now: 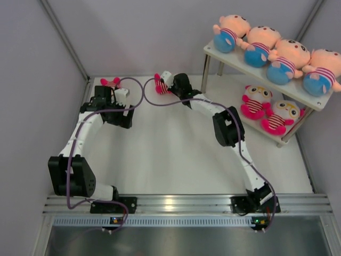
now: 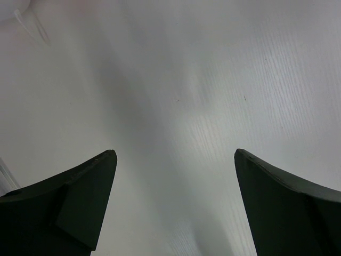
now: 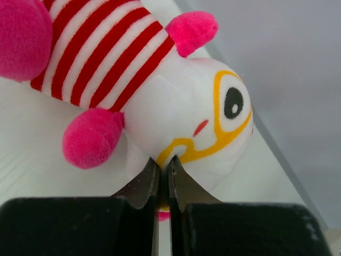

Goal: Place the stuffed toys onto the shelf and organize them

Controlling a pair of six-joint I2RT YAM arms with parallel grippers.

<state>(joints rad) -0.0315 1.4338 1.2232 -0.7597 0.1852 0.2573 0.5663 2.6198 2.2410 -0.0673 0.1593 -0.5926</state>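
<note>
Right hand clenched on the face of a pink doll at the far edge of the desk; six toys shelved, two left.
Peach dolls fill the top tier of the shelf, and two pink ones sit below. The held doll lies head toward the hand, feet away. Left hand is spread wide and empty, near the other loose doll.
</note>
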